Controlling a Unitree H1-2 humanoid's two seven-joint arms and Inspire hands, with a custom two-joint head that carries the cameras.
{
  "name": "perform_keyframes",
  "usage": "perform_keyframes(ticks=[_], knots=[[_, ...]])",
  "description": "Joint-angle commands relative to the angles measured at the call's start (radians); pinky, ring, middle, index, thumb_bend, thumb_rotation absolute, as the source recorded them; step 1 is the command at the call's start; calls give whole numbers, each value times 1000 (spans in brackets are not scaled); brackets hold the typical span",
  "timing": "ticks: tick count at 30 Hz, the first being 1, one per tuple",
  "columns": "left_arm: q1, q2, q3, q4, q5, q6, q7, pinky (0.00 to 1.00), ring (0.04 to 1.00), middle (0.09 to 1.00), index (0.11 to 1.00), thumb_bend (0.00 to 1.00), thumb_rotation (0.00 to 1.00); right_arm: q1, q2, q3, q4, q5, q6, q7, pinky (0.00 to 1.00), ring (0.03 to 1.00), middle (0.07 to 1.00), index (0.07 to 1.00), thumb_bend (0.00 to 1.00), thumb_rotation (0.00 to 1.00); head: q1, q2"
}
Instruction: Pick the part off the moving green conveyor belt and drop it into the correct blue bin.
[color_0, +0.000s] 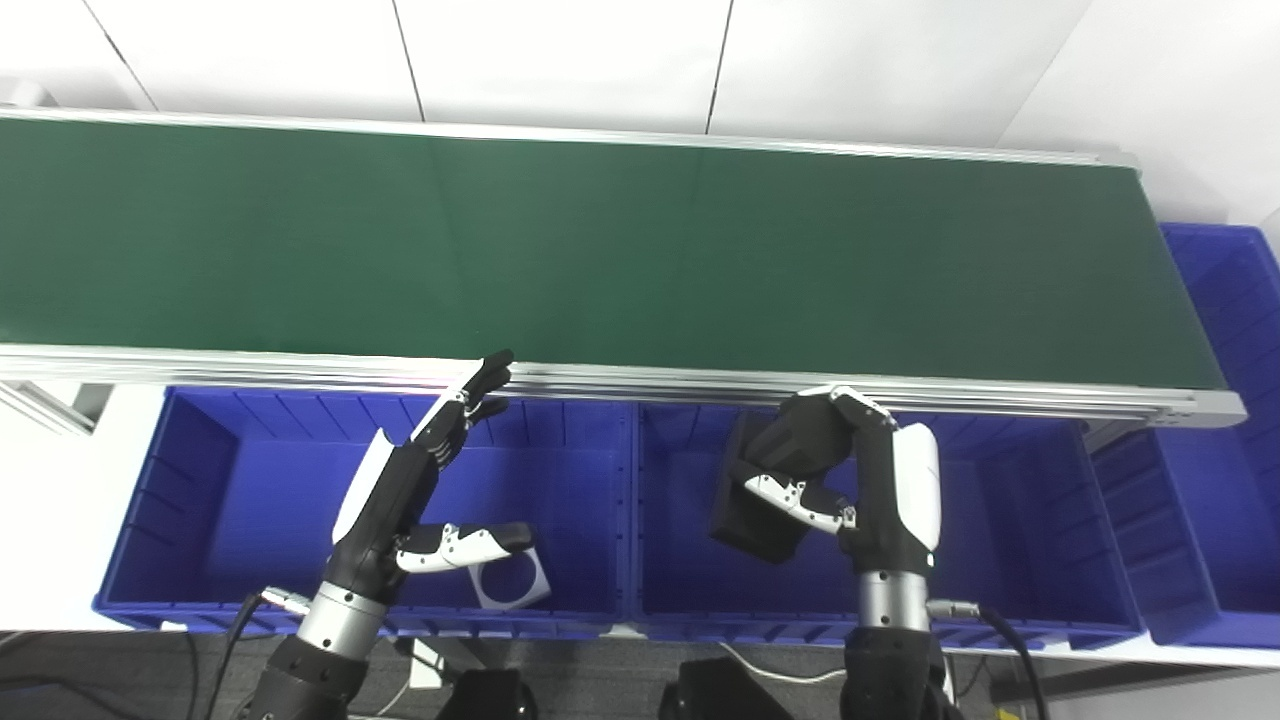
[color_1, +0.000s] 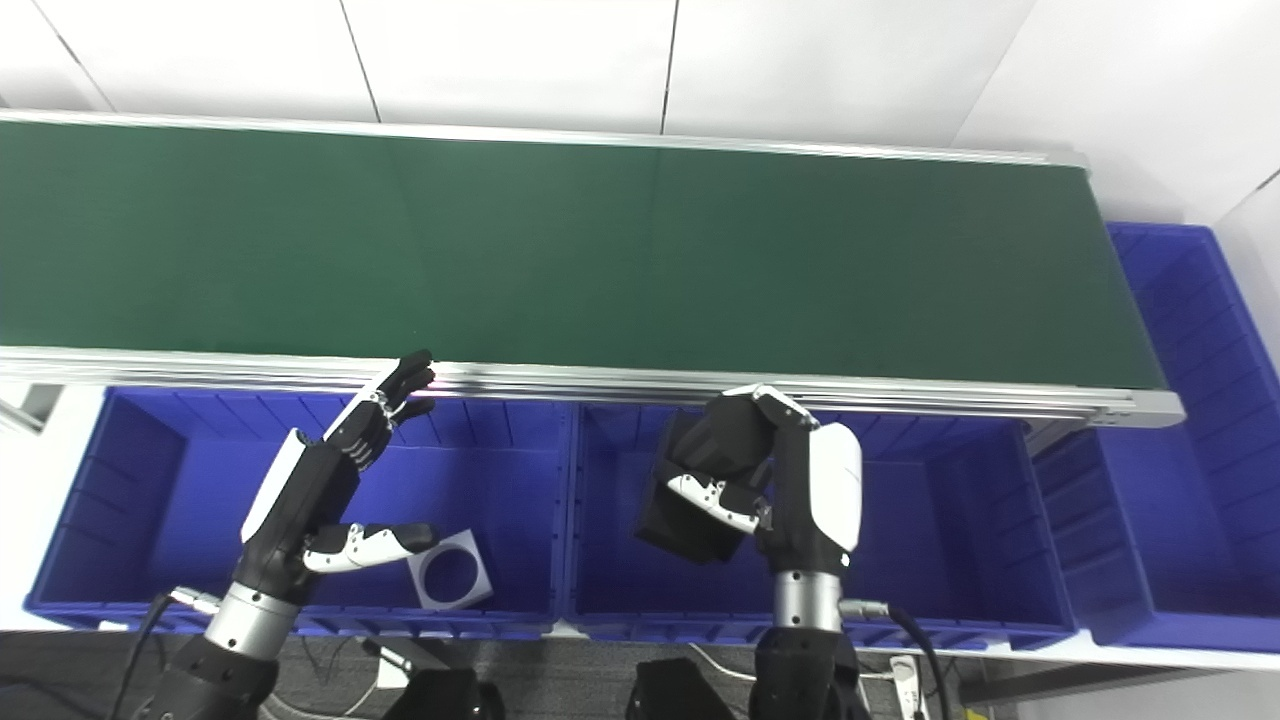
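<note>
My right hand (color_0: 835, 470) is closed around a black block (color_0: 752, 505) over the middle blue bin (color_0: 1040, 520). If it tips, it might snag the rim. My left hand (color_0: 415, 490) is open and holds nothing.

The left robot hand (color_0: 405, 490) is held edge-up with its fingers (color_0: 478, 390) stretched straight and apart, the thumb jutting out sideways, holding nothing. The right robot hand (color_0: 840, 470) stands upright on its wrist, fingers and thumb curled closed around a black block (color_0: 755, 505). Both forearms rise from the bottom edge.
</note>
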Motion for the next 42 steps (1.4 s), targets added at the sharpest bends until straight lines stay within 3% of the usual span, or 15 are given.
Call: perform_keyframes(ticks=[1, 4, 8, 10, 11, 15, 16, 18, 19, 25, 30, 33, 38, 42], knots=[[-4, -5, 12, -26, -5, -28, -21, 868, 928, 958, 911, 761, 509, -19, -8, 5, 1, -36, 6, -8, 586, 471, 498, 479, 514, 0, 1, 1], [-1, -10, 24, -29, -5, -28, -36, 872, 929, 961, 917, 754, 508, -27, -23, 16, 29, -76, 19, -2, 669, 470, 507, 473, 514, 0, 0, -1], [2, -18, 40, -24, 4, -30, -43, 863, 923, 955, 914, 747, 510, -20, -42, 39, 30, -122, 62, 38, 718, 700, 527, 464, 515, 0, -6, -9], [3, -20, 44, -23, 4, -30, -48, 864, 924, 956, 915, 749, 510, -18, -55, 54, 24, -146, 90, 68, 732, 753, 536, 464, 514, 0, -7, -11], [4, -20, 45, -22, 1, -30, -52, 865, 925, 956, 915, 749, 510, -19, -61, 62, 25, -159, 100, 74, 752, 777, 624, 483, 504, 72, -6, -16], [6, -24, 50, -18, 1, -30, -61, 866, 928, 955, 914, 749, 509, -29, -81, 98, 13, -221, 181, 149, 838, 856, 756, 498, 501, 137, -1, -29], [6, -25, 51, -15, 0, -31, -63, 868, 929, 956, 914, 753, 507, -30, -85, 106, 6, -231, 202, 177, 918, 907, 810, 674, 552, 228, 1, -33], [7, -26, 53, -12, 0, -30, -66, 870, 929, 958, 916, 751, 504, -31, -89, 117, 2, -244, 227, 203, 989, 966, 883, 800, 627, 381, 4, -44], [7, -26, 54, -9, 3, -30, -66, 869, 929, 957, 916, 752, 505, -32, -90, 120, 5, -247, 232, 204, 991, 971, 891, 807, 636, 395, 8, -53], [14, -25, 58, 8, -4, -31, -71, 875, 934, 958, 917, 754, 488, -21, -92, 130, 40, -233, 190, 126, 1000, 1000, 995, 932, 740, 511, 12, -89], [19, -24, 60, 19, -8, -31, -81, 892, 950, 967, 927, 748, 484, -1, -77, 122, 51, -188, 129, 5, 1000, 1000, 1000, 983, 773, 586, 14, -114], [22, -26, 64, 25, -5, -31, -81, 894, 952, 964, 926, 759, 493, 6, -73, 122, 43, -165, 91, -49, 1000, 1000, 1000, 998, 746, 566, 12, -129], [23, -30, 67, 36, -8, -31, -88, 906, 957, 964, 928, 760, 490, 28, -67, 121, -9, -79, 23, -57, 970, 999, 1000, 997, 694, 554, 15, -144], [20, -38, 70, 54, -10, -31, -88, 899, 952, 960, 923, 768, 482, 45, -76, 133, -38, 39, -50, -6, 879, 952, 973, 993, 687, 656, 24, -158]])
